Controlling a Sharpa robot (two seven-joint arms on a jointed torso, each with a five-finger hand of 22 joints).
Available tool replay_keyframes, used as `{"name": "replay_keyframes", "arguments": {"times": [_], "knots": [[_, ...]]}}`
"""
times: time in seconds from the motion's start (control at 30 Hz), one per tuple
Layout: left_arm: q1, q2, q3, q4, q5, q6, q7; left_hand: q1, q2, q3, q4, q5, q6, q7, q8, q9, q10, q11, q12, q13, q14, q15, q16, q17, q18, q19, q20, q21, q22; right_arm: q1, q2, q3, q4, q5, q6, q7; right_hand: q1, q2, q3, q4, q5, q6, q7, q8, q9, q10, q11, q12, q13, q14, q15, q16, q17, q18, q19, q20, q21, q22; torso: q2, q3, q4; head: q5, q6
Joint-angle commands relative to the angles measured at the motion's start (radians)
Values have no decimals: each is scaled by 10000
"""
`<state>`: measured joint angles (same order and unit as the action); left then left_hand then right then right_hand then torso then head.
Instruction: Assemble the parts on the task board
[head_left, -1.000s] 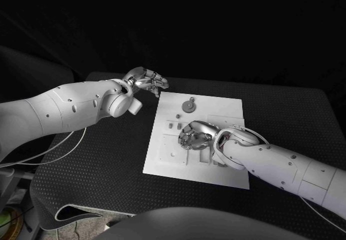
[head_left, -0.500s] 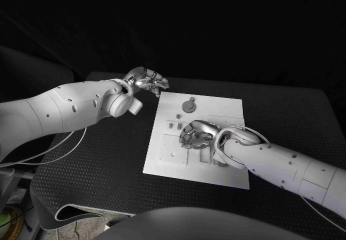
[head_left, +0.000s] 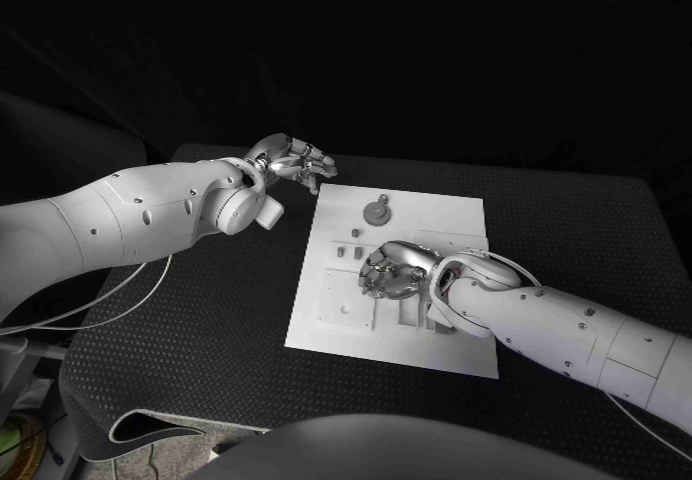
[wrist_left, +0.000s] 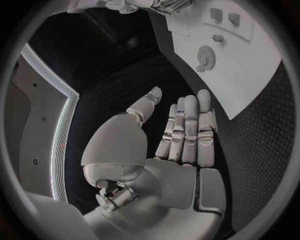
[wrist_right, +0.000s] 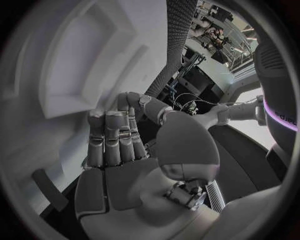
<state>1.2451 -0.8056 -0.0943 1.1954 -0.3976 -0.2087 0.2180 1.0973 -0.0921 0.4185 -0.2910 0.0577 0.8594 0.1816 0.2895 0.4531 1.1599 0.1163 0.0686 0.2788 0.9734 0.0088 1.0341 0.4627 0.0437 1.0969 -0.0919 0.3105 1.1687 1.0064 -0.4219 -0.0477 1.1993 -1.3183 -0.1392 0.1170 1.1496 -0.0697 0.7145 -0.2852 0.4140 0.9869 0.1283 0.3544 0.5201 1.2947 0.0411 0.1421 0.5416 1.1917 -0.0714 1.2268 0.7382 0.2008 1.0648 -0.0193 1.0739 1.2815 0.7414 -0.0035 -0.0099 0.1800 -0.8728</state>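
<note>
Your left hand (head_left: 293, 160) hovers over the black table (head_left: 188, 330) just off the task board's (head_left: 454, 215) far left corner, fingers straight and lying side by side, holding nothing. The white board lies mid-table with a round geared part (head_left: 375, 212) near its far end. Your right hand (head_left: 392, 270) is low over the board's middle, fingers curled down; you cannot tell whether it grips anything.
</note>
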Motion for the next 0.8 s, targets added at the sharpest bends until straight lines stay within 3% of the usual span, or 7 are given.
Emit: {"name": "replay_keyframes", "arguments": {"times": [0.03, 0.43, 0.8], "knots": [[16, -2, 5, 32, 61, 112, 42, -32, -29, -53, 18, -65, -66, 24, -26, -16, -107, 3, 26, -3, 93, -2, -70, 12, 297, 81, 17, -57, 2, -95, -27, -87, -20, -264, 513, -214, -91, -12, -119, -26, 62, -113, 5, -54, -3, -125, -5, -68, -22, -104, 19, -21, 19, 610, -73, -11, -71, -18, 2, 3, 4, 11, 2], [16, -17, 4, 25, 61, 125, 26, -32, -30, -54, 16, -64, -75, 27, -29, -19, -113, 4, 25, -3, 92, -1, -74, 14, 297, 81, 17, -62, 2, -95, -31, -101, -15, -232, 482, -154, -237, -199, -672, -44, 50, -725, 227, -370, -81, -296, 75, -132, 113, -227, 97, -3, 76, 610, -139, 37, -121, 2, 2, -1, 3, -4, 2], [16, -22, 4, 13, 61, 131, 17, -30, -32, -55, 15, -65, -93, 34, -35, -23, -118, 6, 25, -3, 91, 0, -78, 16, 298, 81, 18, -69, 2, -95, -39, -107, -1, -207, 516, -108, -182, -251, -860, -41, 63, -960, 270, -476, -107, -383, 111, -168, 172, -282, 133, 0, 95, 610, -183, 56, -154, 11, 2, 2, 2, -25, 2]]}}
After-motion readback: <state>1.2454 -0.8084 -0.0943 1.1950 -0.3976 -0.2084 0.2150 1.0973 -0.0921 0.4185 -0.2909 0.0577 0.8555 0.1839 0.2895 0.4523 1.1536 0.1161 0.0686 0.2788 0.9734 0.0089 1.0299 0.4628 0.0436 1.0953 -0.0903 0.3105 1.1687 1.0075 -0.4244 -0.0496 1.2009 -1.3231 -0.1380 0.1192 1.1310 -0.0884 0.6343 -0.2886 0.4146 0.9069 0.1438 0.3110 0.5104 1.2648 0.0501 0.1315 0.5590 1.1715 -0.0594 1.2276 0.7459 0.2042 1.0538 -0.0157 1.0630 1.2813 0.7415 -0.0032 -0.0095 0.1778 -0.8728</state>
